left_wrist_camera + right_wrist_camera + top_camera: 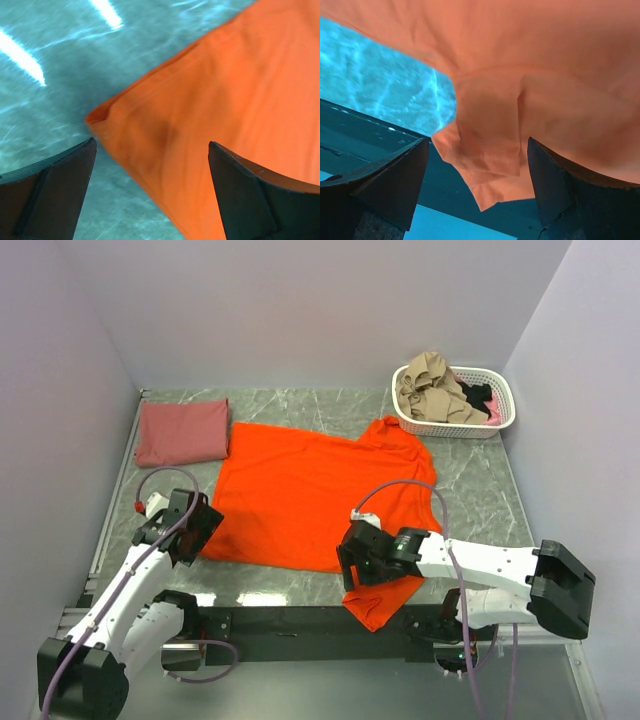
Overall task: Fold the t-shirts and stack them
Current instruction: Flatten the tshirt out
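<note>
T-shirts: we see the brick-red shirt point(182, 432) folded at ten o'clock, the orange-red shirt point(320, 495) unfolded. Our left gripper point(151, 145) and right gripper point(478, 141) gape empty.

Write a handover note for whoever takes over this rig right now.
Left gripper: jaws open, holding nothing, at the near left corner of the orange-red t-shirt.
Right gripper: jaws open, holding nothing, at the sleeve that hangs over the table edge.
Done: brick-red t-shirt lies folded at the far left.
Left: the orange-red t-shirt is spread out unfolded; fold it and stack the two.
</note>
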Controlling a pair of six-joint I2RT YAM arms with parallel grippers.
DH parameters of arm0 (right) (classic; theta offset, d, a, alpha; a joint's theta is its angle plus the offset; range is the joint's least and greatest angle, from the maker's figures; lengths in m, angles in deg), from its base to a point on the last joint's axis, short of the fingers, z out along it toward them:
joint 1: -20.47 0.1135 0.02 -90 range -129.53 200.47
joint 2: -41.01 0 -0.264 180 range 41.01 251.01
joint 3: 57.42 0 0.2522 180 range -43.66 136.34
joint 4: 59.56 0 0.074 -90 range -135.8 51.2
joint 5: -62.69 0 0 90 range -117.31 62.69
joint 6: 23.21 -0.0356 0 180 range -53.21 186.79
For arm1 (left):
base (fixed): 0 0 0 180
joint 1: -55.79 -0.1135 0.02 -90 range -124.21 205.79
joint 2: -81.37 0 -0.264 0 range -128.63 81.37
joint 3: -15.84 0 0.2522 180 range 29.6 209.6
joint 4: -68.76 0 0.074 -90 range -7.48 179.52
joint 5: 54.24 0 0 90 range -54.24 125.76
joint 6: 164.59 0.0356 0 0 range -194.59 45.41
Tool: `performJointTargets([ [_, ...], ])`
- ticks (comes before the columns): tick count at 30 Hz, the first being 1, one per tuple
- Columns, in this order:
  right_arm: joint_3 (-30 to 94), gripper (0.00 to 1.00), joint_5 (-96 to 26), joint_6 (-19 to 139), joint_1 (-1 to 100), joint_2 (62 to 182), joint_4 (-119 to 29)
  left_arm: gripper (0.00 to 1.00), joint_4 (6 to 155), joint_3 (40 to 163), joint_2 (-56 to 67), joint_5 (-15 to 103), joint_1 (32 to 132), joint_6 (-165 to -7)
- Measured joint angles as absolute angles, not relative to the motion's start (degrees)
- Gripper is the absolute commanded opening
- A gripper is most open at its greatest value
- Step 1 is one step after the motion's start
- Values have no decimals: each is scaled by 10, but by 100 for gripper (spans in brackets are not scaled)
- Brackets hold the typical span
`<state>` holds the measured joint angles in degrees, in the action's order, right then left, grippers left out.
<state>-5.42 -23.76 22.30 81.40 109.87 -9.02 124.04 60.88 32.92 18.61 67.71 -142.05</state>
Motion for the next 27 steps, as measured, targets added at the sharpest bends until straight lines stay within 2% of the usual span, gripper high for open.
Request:
performJointTargets([
  [12, -45, 85, -221, 153, 906, 1168, -83, 99, 1265, 601, 317, 172, 677, -1453],
  [27, 26, 84, -320, 191, 979, 1236, -187, 99, 1275, 601, 330, 152, 677, -1460],
])
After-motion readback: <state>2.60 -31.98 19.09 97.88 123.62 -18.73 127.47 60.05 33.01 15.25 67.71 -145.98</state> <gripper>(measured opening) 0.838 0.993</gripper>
